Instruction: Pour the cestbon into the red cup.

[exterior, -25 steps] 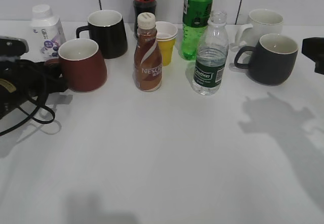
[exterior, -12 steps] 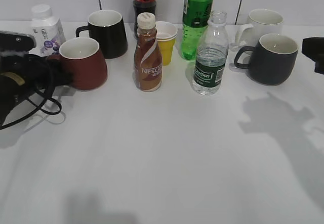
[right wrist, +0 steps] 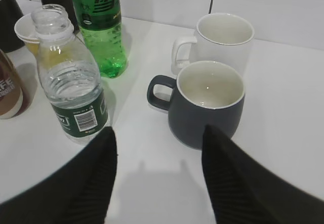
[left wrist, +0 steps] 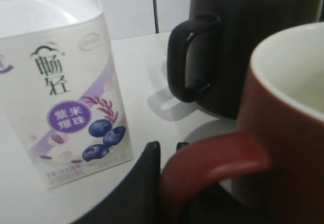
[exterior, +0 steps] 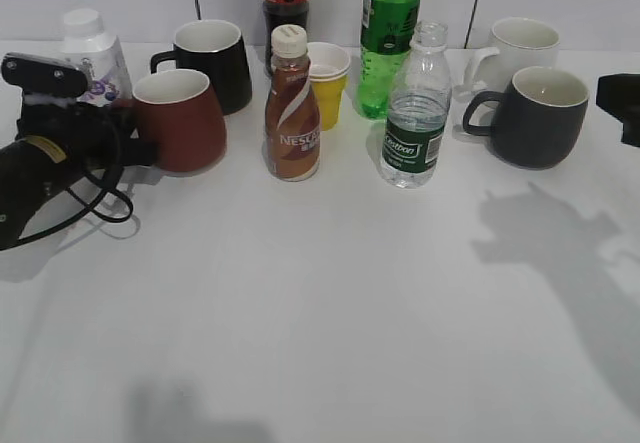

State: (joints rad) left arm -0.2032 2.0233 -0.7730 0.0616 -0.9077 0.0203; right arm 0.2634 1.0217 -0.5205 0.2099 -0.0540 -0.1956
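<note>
Where left gripper (exterior: 140,151) clamps red cup (exterior: 180,120) by its handle, tilted, beside black mug (exterior: 212,63). Right gripper (right wrist: 159,171) spread wide, empty, off to the right of cestbon (exterior: 414,113), lettered "C'estbon", capless, upright right of "NESCAFE" bottle (exterior: 291,108).

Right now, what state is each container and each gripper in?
cestbon: upright, uncapped, part full
red cup: tilted, empty, handle in the left gripper
Nescafe bottle: upright, capped
green soda bottle: upright, cap out of frame
black mug: upright
grey mug: upright, empty
white mug: upright
right gripper: open, holding nothing
</note>
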